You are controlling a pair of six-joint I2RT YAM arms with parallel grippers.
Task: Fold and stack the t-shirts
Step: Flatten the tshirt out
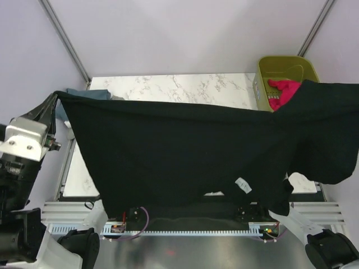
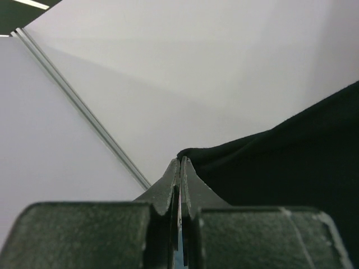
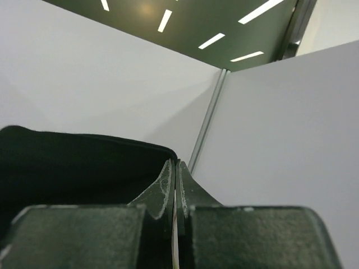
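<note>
The large black t-shirt [image 1: 185,151] is stretched out wide and held up in the air above the table, its small white label [image 1: 242,185] near the lower hem. My left gripper [image 1: 56,96] is shut on its left corner. In the left wrist view the jaws [image 2: 180,159] are pressed together on the black cloth [image 2: 291,162]. My right gripper [image 3: 174,162] is shut on the other corner of the black cloth [image 3: 73,162]. It is out of sight past the right edge of the top view. A teal-blue shirt [image 1: 90,93] lies at the table's far left.
An olive-green basket [image 1: 287,67] stands at the back right with a red cloth [image 1: 282,92] in it. The marble table [image 1: 185,87] shows behind the raised shirt. A white patch [image 1: 301,182] shows under the shirt at the right. Grey walls surround the table.
</note>
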